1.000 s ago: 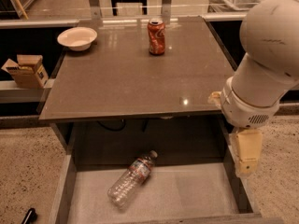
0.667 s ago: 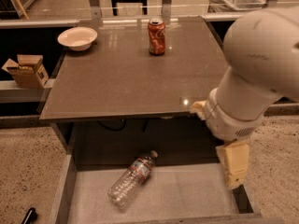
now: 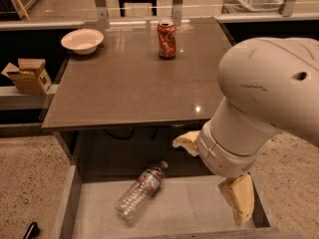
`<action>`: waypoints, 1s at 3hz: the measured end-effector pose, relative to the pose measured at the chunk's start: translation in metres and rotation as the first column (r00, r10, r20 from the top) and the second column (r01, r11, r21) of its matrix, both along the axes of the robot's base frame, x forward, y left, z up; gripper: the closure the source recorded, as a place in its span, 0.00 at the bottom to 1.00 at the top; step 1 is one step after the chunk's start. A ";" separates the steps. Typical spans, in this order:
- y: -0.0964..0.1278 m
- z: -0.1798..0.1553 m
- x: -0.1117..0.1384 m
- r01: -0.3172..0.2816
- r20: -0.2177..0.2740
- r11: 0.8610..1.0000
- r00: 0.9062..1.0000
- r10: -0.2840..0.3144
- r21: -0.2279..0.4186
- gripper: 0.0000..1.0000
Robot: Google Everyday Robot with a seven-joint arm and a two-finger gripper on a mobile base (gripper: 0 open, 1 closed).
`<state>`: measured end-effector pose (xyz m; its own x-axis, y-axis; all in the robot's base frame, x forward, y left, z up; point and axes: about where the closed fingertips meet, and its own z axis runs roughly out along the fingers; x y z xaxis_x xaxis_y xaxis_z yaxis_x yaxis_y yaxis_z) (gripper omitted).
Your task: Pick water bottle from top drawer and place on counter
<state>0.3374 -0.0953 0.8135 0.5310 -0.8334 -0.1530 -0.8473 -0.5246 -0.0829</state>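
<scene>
The pale yellow end effector (image 3: 238,203) is seen low at the right, hanging below the robot's bulky white arm (image 3: 259,93), over the right end of the open top drawer (image 3: 67,208). It is fully opened, its fingers spread well apart. Nothing is seen gripped in it.

The water bottle (image 3: 139,190) is lying on its side on the drawer floor, well apart to the left of the end effector, its cap angled towards the back. Above and beyond the end effector, the grey-brown tabletop (image 3: 124,83) is spread. An orange-red soda can (image 3: 166,32) is stood upright there, far back and to the left, and a white bowl (image 3: 82,40) is set further left still.
</scene>
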 end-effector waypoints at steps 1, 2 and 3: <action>0.007 -0.004 0.000 -0.030 -0.005 0.999 1.000 0.030 -0.041 0.00; 0.037 -0.033 0.020 -0.106 0.009 0.987 0.994 0.108 -0.117 0.00; 0.075 -0.057 0.046 -0.240 0.085 0.942 0.960 0.265 -0.233 0.00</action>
